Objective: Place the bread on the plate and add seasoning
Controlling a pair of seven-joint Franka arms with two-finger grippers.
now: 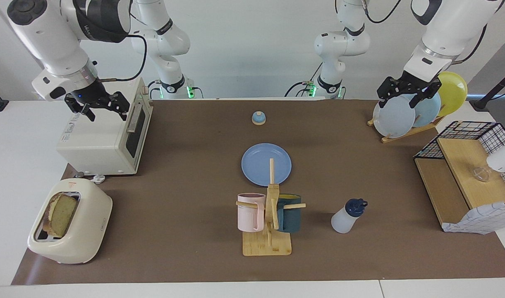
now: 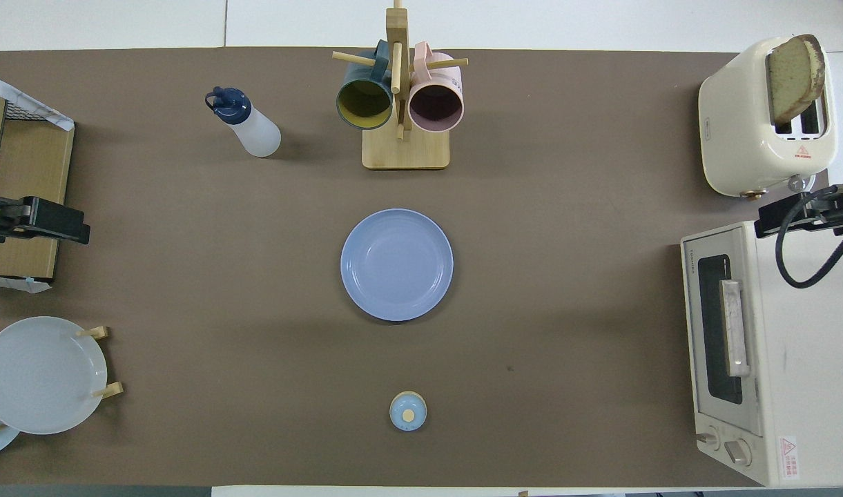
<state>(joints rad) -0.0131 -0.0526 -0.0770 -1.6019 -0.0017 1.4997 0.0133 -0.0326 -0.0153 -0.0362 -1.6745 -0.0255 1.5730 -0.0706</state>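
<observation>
The bread [image 1: 62,213] stands upright in a slot of the cream toaster [image 1: 80,244] at the right arm's end of the table; it also shows in the overhead view [image 2: 794,72]. The blue plate [image 1: 266,164] lies empty mid-table and shows in the overhead view [image 2: 397,265]. The seasoning bottle [image 1: 346,216], white with a navy cap, stands farther from the robots than the plate, toward the left arm's end. My right gripper [image 1: 106,112] is open and empty, raised over the toaster oven. My left gripper [image 1: 399,101] is open and empty, raised near the wire-and-wood shelf.
A white toaster oven [image 1: 107,136] stands beside the toaster, nearer to the robots. A mug tree [image 1: 269,215] holds a pink and a dark teal mug between plate and table edge. A small bell [image 1: 258,118], a plate rack [image 1: 401,118] and a wire-and-wood shelf [image 1: 463,174] also stand here.
</observation>
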